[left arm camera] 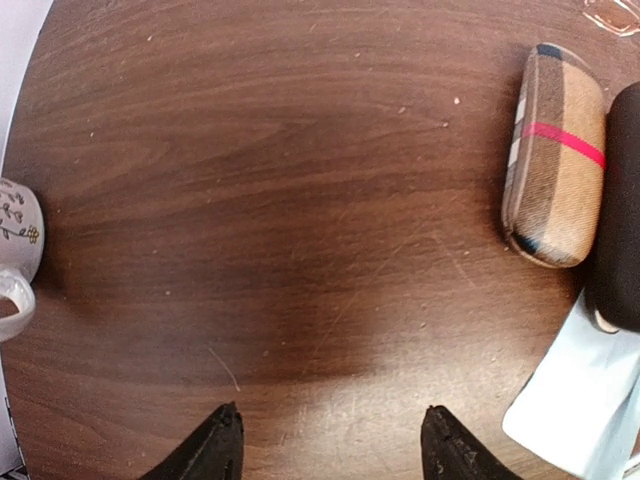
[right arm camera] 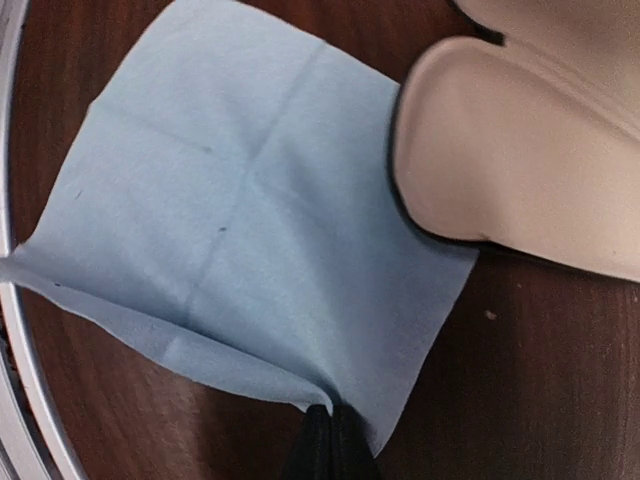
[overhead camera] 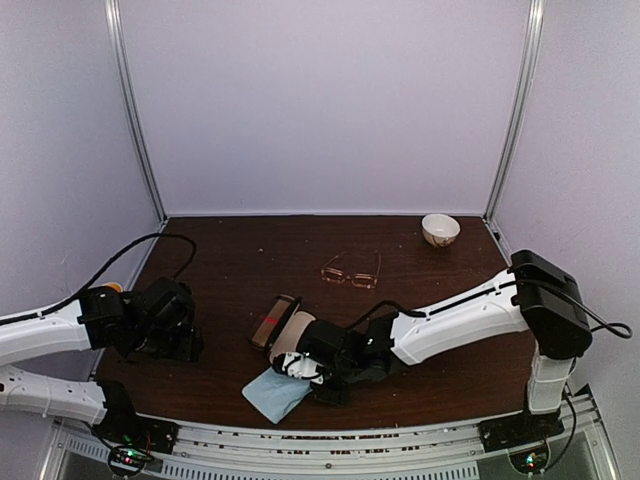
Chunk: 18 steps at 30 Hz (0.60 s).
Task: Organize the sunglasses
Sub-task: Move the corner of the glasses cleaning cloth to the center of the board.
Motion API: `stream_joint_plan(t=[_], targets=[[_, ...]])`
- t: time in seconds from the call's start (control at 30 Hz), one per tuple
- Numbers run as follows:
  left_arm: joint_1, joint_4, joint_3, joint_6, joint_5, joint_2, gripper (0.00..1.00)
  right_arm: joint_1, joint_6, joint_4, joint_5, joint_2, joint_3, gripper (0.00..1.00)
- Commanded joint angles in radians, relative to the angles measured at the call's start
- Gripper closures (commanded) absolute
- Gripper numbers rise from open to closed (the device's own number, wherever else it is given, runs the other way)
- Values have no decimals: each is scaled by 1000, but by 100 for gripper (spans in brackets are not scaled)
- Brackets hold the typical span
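Main risk: a thin pinch on one edge of the cloth [right arm camera: 240, 200], so likely to slip free on any quick pull. Second risk: far corner of the cloth tucked under the open case [right arm camera: 500, 150] just ahead of the right gripper [right arm camera: 325, 440]; dragging could snag there, shift the case or tip its lid shut. Could also bunch the cloth instead of lifting it flat.

Right gripper: fingers pressed together, clamped on the near edge of the cloth, nothing else touched.

Left gripper [left arm camera: 330, 410]: fingers apart, holding nothing, hovering over bare table [left arm camera: 250, 200], with the plaid case [left arm camera: 555, 155] ahead and to its right and a mug [left arm camera: 15, 250] off to its left.

Sunglasses [overhead camera: 351, 270]: lying on the table well beyond the right gripper, past both cases, touched by neither gripper. Only one pair visible.
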Motion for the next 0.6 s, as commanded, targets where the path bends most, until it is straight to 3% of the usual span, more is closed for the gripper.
stream_joint_plan(t=[0.0, 0.57], targets=[[8, 53, 58, 49, 15, 32, 37, -49, 45, -104, 89, 0, -101, 100], [8, 160, 148, 156, 44, 210, 37, -115, 382, -162, 166, -125, -278, 100]])
